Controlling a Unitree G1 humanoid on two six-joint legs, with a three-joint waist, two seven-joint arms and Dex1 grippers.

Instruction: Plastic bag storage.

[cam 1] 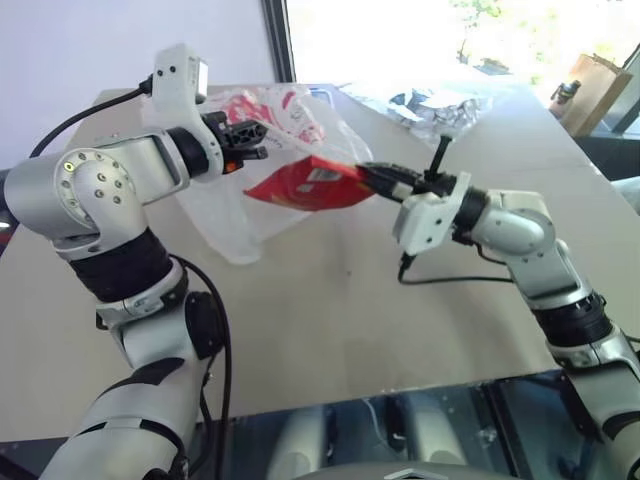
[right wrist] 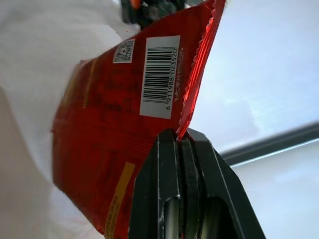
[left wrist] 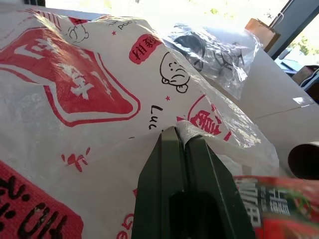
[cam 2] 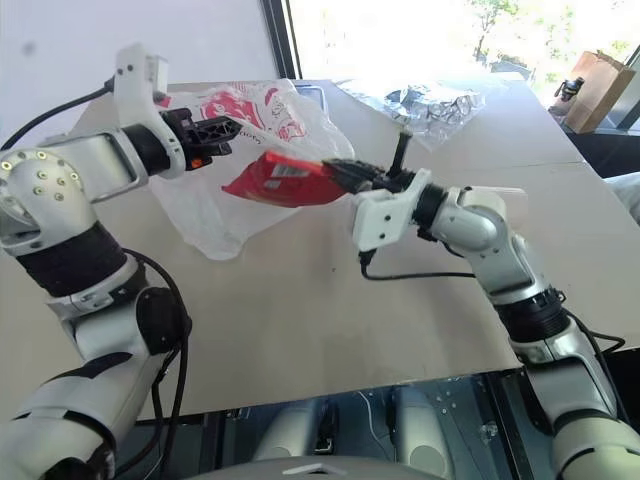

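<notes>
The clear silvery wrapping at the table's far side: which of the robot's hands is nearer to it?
Right. The right hand, shut on the red snack packet, is just short of the wrapping; the left hand, pinching the plastic bag, is further left.

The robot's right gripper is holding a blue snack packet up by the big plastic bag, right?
Not quite. The snack packet pinched in the right gripper is red, not blue, as the right wrist view shows. It is indeed held up by the plastic bag.
</notes>
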